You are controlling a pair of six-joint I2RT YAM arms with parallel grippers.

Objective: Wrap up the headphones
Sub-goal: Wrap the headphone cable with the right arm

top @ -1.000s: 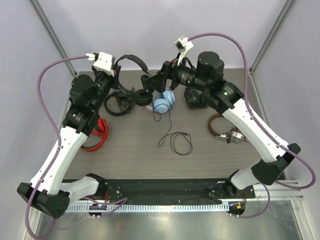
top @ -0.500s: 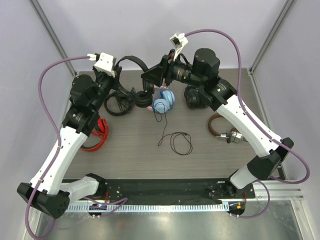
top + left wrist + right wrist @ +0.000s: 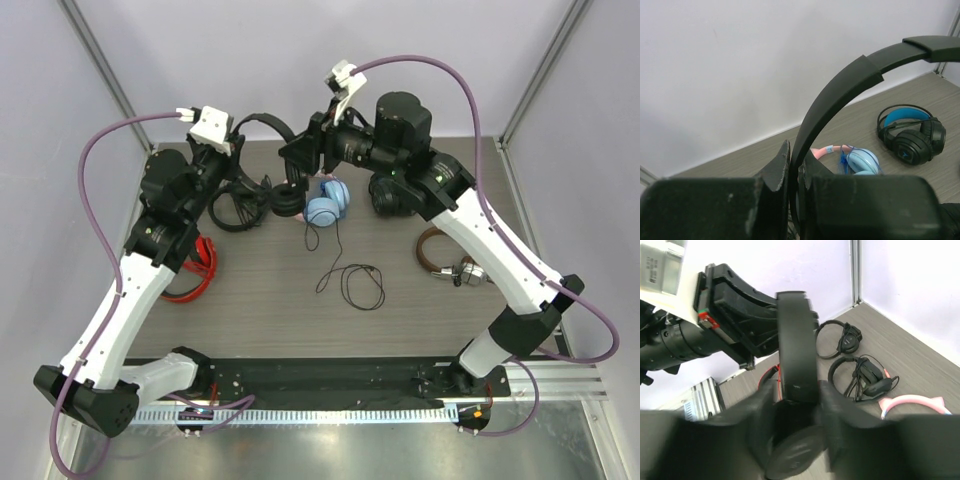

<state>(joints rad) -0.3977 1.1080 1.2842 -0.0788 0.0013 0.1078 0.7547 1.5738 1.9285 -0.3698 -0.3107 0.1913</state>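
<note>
- Left gripper (image 3: 794,161): clamped shut on the thin black headband of the headphones (image 3: 840,85), holding them up off the table (image 3: 270,300) near the back-left.
- Right gripper (image 3: 797,410): its fingers (image 3: 765,415) sit on either side of the same headband, just above a round earcup. View is blurred, so I cannot tell if they actually pinch it.
- In the top view the two grippers face each other at the back of the table, with the headband arc (image 3: 268,118) between them.
- Thin black cable (image 3: 360,287) lies in loose loops mid-table. Cannot tell which pair it belongs to.
- Pink-and-blue pair (image 3: 325,205) lies on the table just under the right gripper.
- Bulky black pair with blue lining (image 3: 912,135) lies under the right arm.
- Black headset (image 3: 860,375) lies on the table below the left gripper.
- Red pair (image 3: 200,265) at the left edge, brown pair (image 3: 440,255) on the right.
</note>
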